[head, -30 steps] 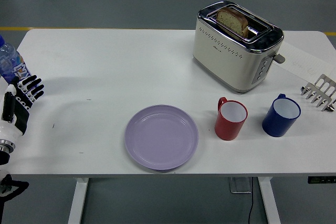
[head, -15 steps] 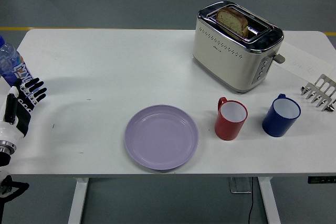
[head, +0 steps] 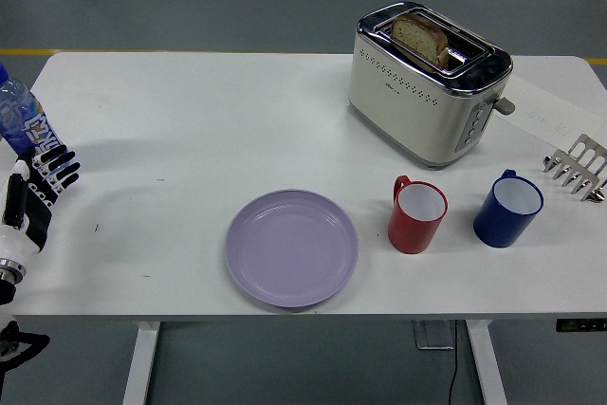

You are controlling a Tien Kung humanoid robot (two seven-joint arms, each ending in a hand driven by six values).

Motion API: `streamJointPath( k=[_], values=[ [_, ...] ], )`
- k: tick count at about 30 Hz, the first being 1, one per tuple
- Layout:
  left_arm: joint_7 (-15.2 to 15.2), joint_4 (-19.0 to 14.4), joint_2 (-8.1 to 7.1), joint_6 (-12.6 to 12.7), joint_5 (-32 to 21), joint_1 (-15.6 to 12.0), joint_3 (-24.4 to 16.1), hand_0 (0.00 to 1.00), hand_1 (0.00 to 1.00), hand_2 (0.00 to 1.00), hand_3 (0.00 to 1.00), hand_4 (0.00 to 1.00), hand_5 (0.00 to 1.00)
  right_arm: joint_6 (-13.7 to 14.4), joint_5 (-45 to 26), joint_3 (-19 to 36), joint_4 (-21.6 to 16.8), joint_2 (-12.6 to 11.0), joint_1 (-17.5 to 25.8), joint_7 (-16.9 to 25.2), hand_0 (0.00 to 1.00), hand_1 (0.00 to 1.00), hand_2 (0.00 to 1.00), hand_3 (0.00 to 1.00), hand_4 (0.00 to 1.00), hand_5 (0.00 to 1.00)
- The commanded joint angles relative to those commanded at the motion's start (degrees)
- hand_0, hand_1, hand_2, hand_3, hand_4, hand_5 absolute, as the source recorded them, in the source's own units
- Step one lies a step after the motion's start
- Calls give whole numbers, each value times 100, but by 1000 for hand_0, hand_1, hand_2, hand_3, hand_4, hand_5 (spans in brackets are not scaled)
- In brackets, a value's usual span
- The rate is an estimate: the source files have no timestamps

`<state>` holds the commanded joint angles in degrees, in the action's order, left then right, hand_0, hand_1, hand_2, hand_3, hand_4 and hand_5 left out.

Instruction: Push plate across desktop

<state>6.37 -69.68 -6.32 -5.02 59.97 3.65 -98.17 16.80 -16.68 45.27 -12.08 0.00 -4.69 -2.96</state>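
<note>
The lilac plate (head: 292, 248) lies flat on the white table (head: 190, 120), close to the near edge and a little left of the middle. Nothing rests in it, and nothing touches it.

The left hand (head: 36, 180) is well apart from the plate, far off to its left at the table's left edge and somewhat farther back. It comes in from the lower left on a black and white forearm. Its fingers (head: 59, 166) are stretched out and slightly spread, pointing up and to the right over the tabletop, and they hold nothing. A broad stretch of bare table lies between the fingertips and the plate's left rim.

Just behind the hand, at the picture's left border, stands a plastic water bottle (head: 17, 119) with a blue label; whether the hand touches it cannot be told.

To the plate's right, just beside it but apart, stands a red mug (head: 416, 215) with a white inside, its handle turned toward the far left. Farther right is a blue mug (head: 508, 208), also white inside. Behind the mugs sits a cream and chrome toaster (head: 428, 83) with a slice of bread (head: 420, 39) standing up out of one slot. At the right edge lies a small metal rack (head: 577, 168), with a sheet of paper (head: 545, 111) behind it.
</note>
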Motion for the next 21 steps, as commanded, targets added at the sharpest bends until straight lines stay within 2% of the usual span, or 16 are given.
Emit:
streamJointPath(
  k=[21],
  values=[
    [2,-3,4,6,0,74,-72,795,764,751,699,583,998,-28,52,12,13,0,-83,-3,568,476,622,629,403,588]
  ],
)
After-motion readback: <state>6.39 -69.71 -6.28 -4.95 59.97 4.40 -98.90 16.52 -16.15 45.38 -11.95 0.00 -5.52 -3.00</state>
